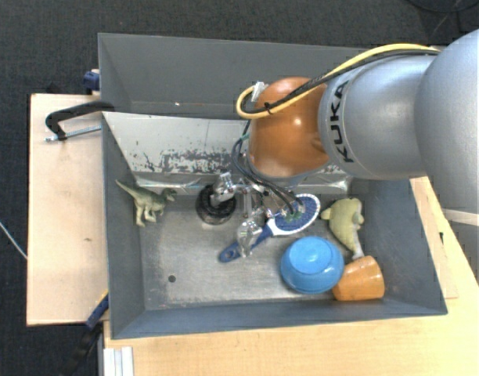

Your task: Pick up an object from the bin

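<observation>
My gripper (236,208) hangs low in the middle of the bin, below the orange wrist cover, and stands open. One silver fingertip (223,186) rests over a black round thing (210,206) by the back wall. The other fingertip (250,228) is down at the upper end of a small blue handle-shaped piece (233,251) lying on the floor. A blue and white oval thing (297,216) lies just right of the gripper, partly under it. Nothing shows between the fingers.
A green toy dinosaur (146,200) stands at the left wall. At the front right lie a blue bowl (311,264), an orange cup (358,280) on its side and a pale yellow-green toy animal (346,222). The arm covers the bin's back right.
</observation>
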